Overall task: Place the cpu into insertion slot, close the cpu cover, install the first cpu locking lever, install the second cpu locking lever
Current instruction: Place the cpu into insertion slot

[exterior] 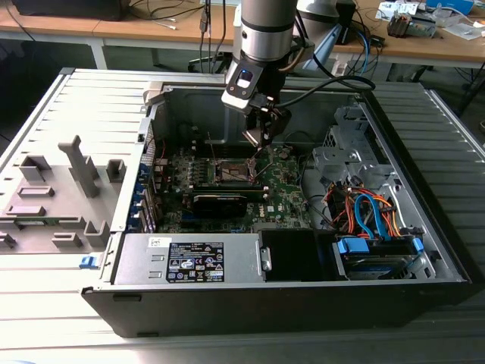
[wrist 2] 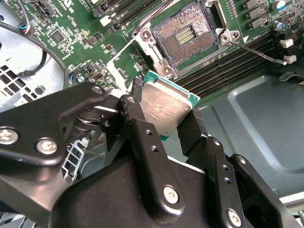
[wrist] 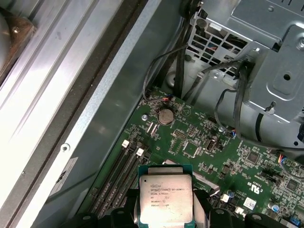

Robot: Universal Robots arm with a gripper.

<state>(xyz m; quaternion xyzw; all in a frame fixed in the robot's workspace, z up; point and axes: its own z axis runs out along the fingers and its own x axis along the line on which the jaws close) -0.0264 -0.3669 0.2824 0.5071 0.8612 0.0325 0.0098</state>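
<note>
Quick status on the CPU job: step one is underway and nothing is seated yet.

Working back from the near edge of the open black tower case (exterior: 265,307) in the exterior view, first comes the grey boxy power supply (exterior: 189,262). A bundle of blue and orange cables (exterior: 371,216) lies over the drive bay on the exterior view's right. Past those is the green motherboard (exterior: 284,189), with the small square insertion slot, silvery rim and dark centre (exterior: 233,171), about mid-board. The black two-finger gripper (exterior: 264,140) hangs above the board, slightly to the exterior view's right of the slot and not touching it.

In the second wrist view the gripper (wrist 2: 166,108) is clamped on the cpu (wrist 2: 164,99), a flat square chip with a silver-grey top and green edge, one finger on each opposite side. The chip is in the air, apart from the insertion slot (wrist 2: 187,35), which sits bare with its contact field exposed. The thin silvery cpu cover frame (wrist 2: 121,51) looks swung open beside the slot. A thin wire locking lever (wrist 2: 259,51) sticks out on the other side and looks unlatched.

The first wrist view has the cpu (wrist: 165,199) over the board, with a round silver coin battery (wrist: 165,115) beyond it.

My read: the chip is picked up and over the board. Seating it, closing the cover and latching both levers are all left to do.

Wooden desks (exterior: 114,30) sit at the far back.
</note>
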